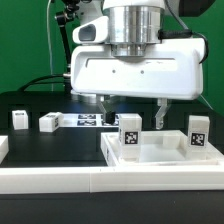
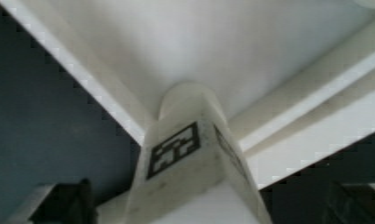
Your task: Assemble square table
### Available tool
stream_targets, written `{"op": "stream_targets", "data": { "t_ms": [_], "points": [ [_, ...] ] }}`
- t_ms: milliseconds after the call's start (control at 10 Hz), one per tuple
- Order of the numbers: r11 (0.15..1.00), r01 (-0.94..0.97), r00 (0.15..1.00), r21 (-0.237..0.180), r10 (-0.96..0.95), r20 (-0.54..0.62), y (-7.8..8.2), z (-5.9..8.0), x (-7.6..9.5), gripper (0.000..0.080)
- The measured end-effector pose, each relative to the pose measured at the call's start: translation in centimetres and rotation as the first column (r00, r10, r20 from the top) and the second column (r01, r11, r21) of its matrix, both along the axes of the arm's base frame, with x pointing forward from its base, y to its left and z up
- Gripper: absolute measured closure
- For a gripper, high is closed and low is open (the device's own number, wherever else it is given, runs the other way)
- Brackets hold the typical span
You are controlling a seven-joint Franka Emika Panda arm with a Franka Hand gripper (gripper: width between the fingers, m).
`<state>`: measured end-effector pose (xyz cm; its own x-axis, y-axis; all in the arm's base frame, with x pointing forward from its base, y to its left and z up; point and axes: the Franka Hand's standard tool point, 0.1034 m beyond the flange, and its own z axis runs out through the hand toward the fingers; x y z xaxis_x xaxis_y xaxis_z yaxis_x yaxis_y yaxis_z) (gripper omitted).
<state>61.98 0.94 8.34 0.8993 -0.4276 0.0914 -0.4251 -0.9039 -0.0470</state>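
- Far on the exterior view's left: first leg post (image 1: 19,120), small and white, standing on the dark table (image 1: 40,148), well apart from the tray.
- Just beside it: second leg post (image 1: 48,122), lower and wider in outline; lying or upright, not clear.
- Further right, at the back: the marker board (image 1: 86,120), flat on the table, its right end hidden behind the middle leg post.
- Centre: arm (image 1: 135,25) hanging straight down from above, wrist vertical, broad white hand body level and square to the camera.
- Below it: gripper (image 1: 134,112) with jaws spread wide and gripping nothing, one dark finger (image 1: 108,105) to each side of a post.
- Between those fingers: middle leg post (image 1: 130,136), upright at the left end of the square table top (image 1: 165,156), tag facing the camera.
- Wrist view: same middle leg post (image 2: 184,150) seen along its length, tag on the near face, white tray top (image 2: 273,60) behind. Fingertips (image 2: 59,200) dark and blurred at the edge, clear of the post on both sides.
- Right: right leg post (image 1: 197,134), upright on the same top, near its right end.
- Across the whole foreground: long white rail (image 1: 60,181), in front of the tray.
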Motion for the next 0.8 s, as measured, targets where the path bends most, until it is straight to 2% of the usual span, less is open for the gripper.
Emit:
{"op": "stream_targets", "data": {
  "t_ms": [400,800],
  "points": [
    [0.978,-0.208,0.978,-0.023,0.208,-0.002,-0.28,-0.01,-0.01,0.015],
    [0.919,-0.39,0.921,-0.05,0.39,-0.014,-0.57,-0.01,-0.01,0.015]
  ]
}}
